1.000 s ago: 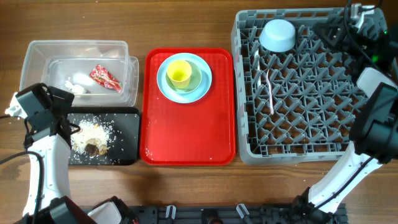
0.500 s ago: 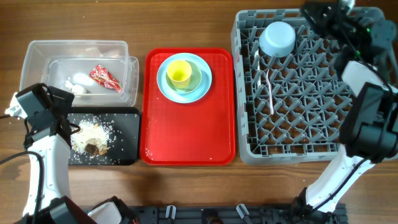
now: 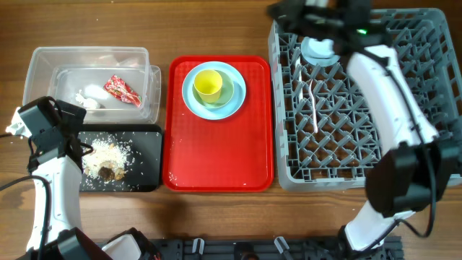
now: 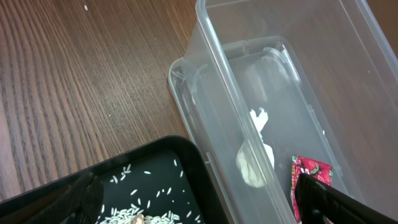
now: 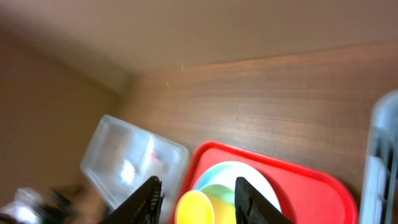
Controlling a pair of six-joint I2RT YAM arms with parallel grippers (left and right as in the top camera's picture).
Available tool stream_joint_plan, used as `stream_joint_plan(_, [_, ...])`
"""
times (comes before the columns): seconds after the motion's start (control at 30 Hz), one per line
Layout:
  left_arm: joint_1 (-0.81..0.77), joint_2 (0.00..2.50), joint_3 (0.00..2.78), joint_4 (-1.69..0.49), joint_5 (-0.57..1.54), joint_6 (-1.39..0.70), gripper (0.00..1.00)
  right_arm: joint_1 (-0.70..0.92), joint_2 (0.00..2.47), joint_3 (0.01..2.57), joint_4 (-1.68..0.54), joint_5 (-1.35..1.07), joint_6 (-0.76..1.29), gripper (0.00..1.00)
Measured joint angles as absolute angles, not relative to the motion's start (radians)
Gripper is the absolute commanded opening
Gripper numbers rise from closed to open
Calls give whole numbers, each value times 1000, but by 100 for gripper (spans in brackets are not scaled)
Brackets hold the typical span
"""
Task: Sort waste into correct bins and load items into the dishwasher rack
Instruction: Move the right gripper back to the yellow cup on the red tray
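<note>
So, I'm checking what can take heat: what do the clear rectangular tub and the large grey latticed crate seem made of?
The clear rectangular tub looks like glossy plastic: see-through walls, shiny edges. The large grey latticed crate looks like matte moulded plastic, probably: uniform grey, regular pegs and lattice.

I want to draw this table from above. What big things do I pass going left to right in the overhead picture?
Clear rectangular plastic tub → red rectangular plastic tray → large grey plastic dishwasher rack.
</note>
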State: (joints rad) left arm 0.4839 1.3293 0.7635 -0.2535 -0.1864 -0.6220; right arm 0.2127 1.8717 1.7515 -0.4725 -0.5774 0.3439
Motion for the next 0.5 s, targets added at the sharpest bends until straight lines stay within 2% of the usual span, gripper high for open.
stream_joint_plan(0.07, [484, 1329, 764, -254, -186, -622, 100, 311, 1861, 1820, -569, -451, 205, 44])
stream_joint_plan(0.23, [484, 1329, 764, -254, -186, -622, 100, 498, 1838, 1851, -659, -253, -4, 41])
stream_joint_plan(0.37, [484, 1329, 764, -254, -186, -622, 100, 598, 1840, 1850, -704, -149, -86, 33])
stream_joint_plan(0.5, [484, 1329, 764, -254, -186, -622, 100, 667, 1864, 1850, -711, -95, -125, 31])
